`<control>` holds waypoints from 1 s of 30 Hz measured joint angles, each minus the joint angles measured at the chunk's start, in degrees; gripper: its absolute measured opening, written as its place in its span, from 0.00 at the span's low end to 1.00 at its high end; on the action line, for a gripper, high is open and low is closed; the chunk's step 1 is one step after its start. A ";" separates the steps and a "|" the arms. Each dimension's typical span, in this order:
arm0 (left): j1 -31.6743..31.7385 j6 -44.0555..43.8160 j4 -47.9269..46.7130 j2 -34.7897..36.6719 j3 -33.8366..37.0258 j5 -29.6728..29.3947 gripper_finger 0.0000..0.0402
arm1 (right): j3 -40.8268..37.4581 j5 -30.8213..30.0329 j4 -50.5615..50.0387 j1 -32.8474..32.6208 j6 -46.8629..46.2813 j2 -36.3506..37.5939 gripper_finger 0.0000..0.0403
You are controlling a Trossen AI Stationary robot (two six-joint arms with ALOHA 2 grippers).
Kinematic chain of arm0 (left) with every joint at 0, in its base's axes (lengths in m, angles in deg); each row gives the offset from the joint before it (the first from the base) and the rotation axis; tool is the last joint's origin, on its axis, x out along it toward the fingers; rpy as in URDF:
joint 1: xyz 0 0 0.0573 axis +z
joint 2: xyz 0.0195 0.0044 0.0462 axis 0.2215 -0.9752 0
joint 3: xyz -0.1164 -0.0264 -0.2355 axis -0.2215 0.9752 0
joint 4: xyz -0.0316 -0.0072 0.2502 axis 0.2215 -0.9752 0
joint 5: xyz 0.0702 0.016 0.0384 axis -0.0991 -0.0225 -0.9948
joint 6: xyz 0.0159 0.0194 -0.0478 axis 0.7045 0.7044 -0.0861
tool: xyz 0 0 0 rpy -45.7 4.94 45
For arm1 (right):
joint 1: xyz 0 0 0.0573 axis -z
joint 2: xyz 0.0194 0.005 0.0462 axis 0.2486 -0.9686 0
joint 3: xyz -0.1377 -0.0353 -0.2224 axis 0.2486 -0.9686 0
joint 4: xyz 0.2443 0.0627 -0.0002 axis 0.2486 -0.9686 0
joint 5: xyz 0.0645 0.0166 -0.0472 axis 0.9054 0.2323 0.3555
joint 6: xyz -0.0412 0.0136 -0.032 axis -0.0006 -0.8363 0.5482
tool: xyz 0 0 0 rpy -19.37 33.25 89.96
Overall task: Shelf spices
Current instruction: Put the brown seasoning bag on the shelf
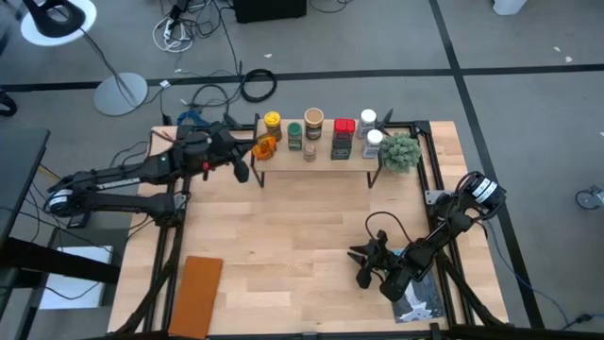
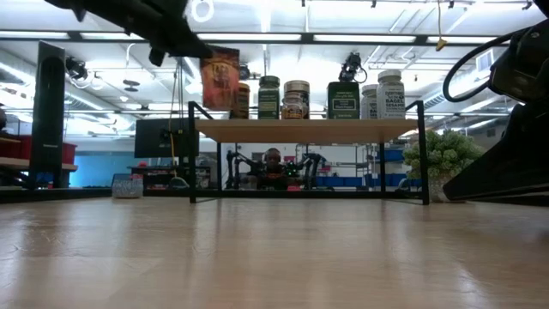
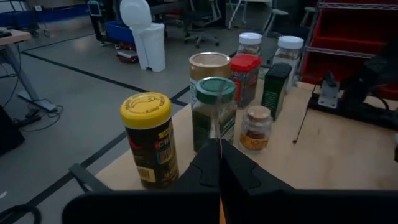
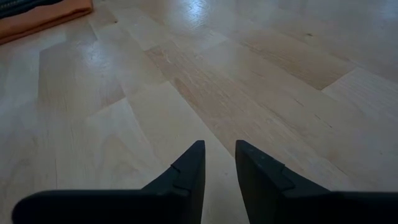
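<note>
The low view shows the flat brown-orange packet hanging upright at the left end of the low shelf with a light wooden plank top on black metal legs, beside the jars. From above, the left gripper is clamped on that packet, near the yellow-lidded jar. The right gripper rests near the table's front right, well apart from the shelf, fingers slightly parted and holding nothing.

Yellow-capped jar; green-lidded jar; red-topped jar; light wooden shelf; orange-brown packet.
</note>
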 joint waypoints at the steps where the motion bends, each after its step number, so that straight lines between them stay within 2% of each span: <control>1: 0.02 -0.01 -0.84 0.78 0.00 -0.01 0.00 | 0.00 0.00 -0.01 0.00 -0.01 0.00 0.22; 4: -0.01 0.03 -2.10 1.62 0.07 1.40 0.00 | 0.00 -0.02 -0.01 0.00 -0.01 0.00 0.22; 6: -0.05 0.07 0.52 1.91 1.64 4.33 0.00 | 0.00 -0.01 0.01 0.00 -0.06 0.00 0.22; 8: -0.09 -0.01 5.89 1.99 4.45 6.57 0.00 | 0.00 -0.01 0.01 0.00 -0.16 0.00 0.22; 13: -0.07 -1.57 21.91 2.23 11.66 7.44 0.00 | 0.00 0.07 0.32 0.00 -0.49 0.00 0.22; 15: -0.09 -1.60 25.41 2.26 12.80 7.57 0.00 | 0.02 0.11 0.34 0.00 -0.49 0.00 0.22; 30: 0.02 0.35 19.68 2.13 12.98 4.28 0.00 | 0.02 0.15 0.34 0.00 -0.38 0.00 0.22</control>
